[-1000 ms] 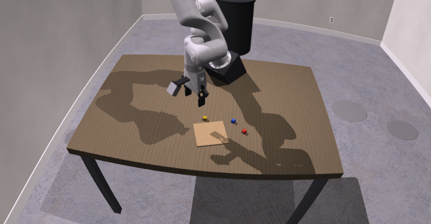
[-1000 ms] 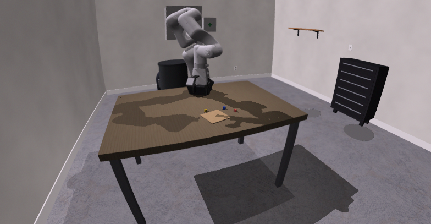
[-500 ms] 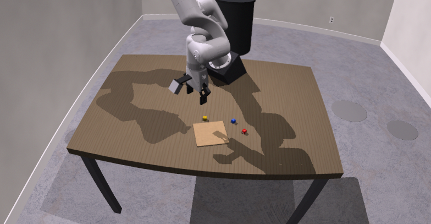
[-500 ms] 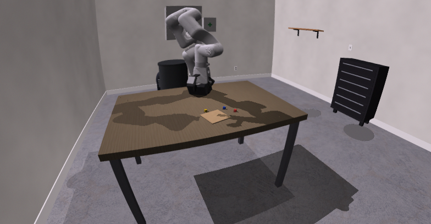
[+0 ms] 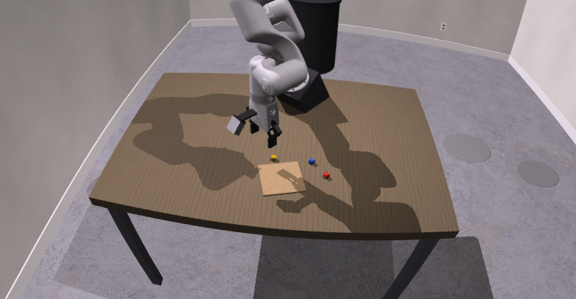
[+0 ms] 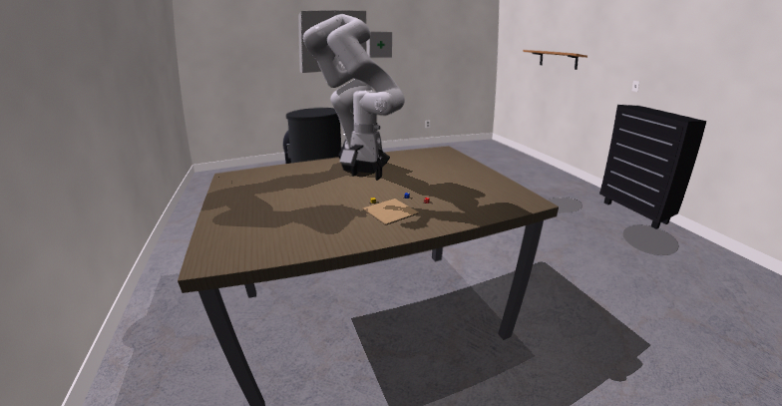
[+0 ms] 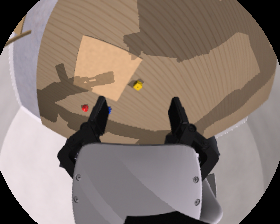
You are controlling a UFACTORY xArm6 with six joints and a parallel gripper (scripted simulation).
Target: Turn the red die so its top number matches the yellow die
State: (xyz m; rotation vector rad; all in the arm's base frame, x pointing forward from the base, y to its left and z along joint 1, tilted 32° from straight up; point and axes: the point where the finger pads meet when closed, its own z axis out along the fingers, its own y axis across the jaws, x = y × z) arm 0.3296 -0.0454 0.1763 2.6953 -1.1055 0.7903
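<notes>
A small red die (image 5: 326,175) (image 6: 426,200) (image 7: 86,106) lies on the bare table to the right of the tan mat (image 5: 281,178) (image 6: 392,209) (image 7: 104,64). A yellow die (image 5: 273,158) (image 6: 373,201) (image 7: 139,86) lies just off the mat's far left corner. A blue die (image 5: 311,161) (image 6: 406,196) (image 7: 110,107) lies between them, off the mat's far right corner. My gripper (image 5: 267,135) (image 6: 367,171) (image 7: 138,103) is open and empty. It hangs above the table behind the yellow die, well clear of all dice. The pips are too small to read.
The arm's black base (image 5: 306,92) stands at the table's back edge, with a black cylinder bin (image 5: 316,26) (image 6: 311,132) behind it. A black drawer chest (image 6: 648,162) stands by the right wall.
</notes>
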